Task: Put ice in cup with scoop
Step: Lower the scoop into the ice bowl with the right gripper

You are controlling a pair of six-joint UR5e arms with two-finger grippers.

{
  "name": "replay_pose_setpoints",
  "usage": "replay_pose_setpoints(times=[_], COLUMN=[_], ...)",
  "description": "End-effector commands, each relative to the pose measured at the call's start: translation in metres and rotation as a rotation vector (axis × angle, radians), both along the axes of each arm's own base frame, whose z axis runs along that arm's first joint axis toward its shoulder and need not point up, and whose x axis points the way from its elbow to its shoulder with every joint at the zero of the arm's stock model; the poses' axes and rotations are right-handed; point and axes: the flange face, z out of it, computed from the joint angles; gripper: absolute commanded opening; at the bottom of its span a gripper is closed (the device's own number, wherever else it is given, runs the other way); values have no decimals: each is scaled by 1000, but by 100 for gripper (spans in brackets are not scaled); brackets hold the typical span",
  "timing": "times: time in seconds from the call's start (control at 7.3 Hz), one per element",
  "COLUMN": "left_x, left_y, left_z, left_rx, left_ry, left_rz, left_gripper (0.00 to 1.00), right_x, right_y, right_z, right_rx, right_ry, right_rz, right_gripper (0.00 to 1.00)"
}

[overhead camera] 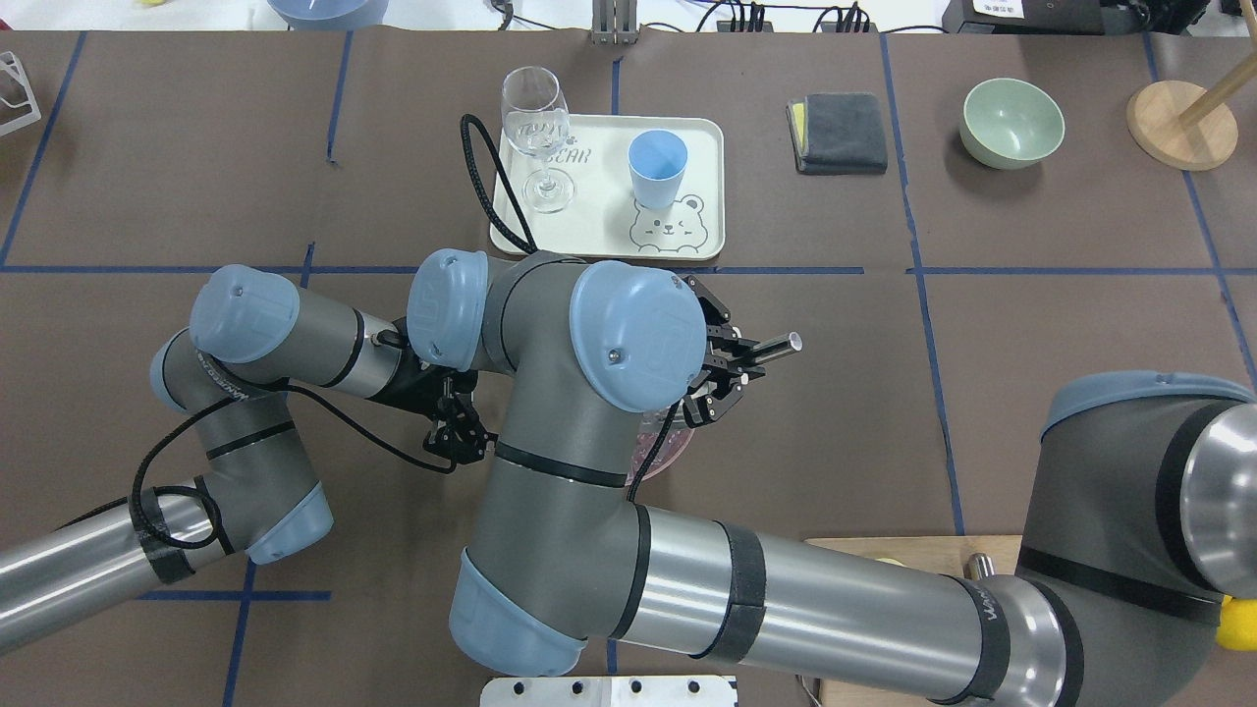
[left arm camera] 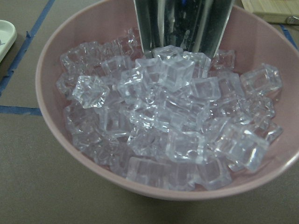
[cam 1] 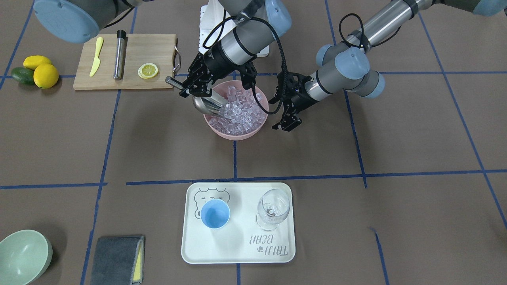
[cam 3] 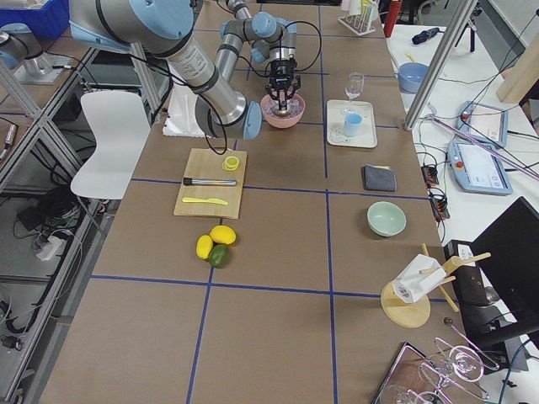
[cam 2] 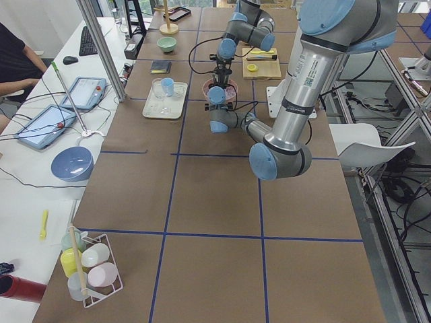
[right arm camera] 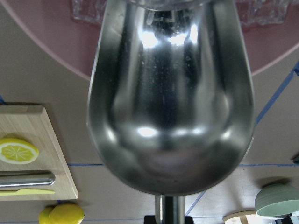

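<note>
My right gripper (cam 1: 189, 85) is shut on the rod handle of the steel scoop (cam 1: 208, 103). The scoop's mouth is tilted down into the ice (cam 1: 241, 113), which fills a pink bowl (cam 1: 233, 135). The right wrist view shows the scoop's (right arm camera: 170, 93) shiny inside over the bowl's rim. My left gripper (cam 1: 287, 120) is open and empty, just beside the bowl. Its wrist view looks into the ice (left arm camera: 173, 121) and at the scoop's mouth (left arm camera: 182, 23). The light-blue cup (cam 1: 215, 213) stands empty on a white tray (cam 1: 237, 253), well apart from the bowl.
A clear wine glass (cam 1: 272, 208) stands on the tray beside the cup. A cutting board (cam 1: 158, 47) holds a yellow knife (cam 1: 96, 55), a steel cylinder (cam 1: 119, 55) and a lemon slice (cam 1: 147, 70). Lemons (cam 1: 45, 75), a green bowl (cam 1: 21, 255) and a grey cloth (cam 1: 117, 259) lie at the edges.
</note>
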Motion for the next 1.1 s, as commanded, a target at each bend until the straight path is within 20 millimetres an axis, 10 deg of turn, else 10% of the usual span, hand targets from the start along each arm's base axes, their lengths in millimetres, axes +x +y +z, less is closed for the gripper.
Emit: replay_pose_setpoints(times=[0.0,0.96], left_x=[0,-1], left_y=[0,0], left_z=[0,-3], left_rx=[0,5], left_ry=[0,5], left_rz=[0,0], left_gripper=[100,100], right_x=[1,9], right_y=[0,4], right_z=[12,29], right_rx=[19,46], right_ry=[-58,-128], right_rz=[-1,-6], right_gripper=[0,0])
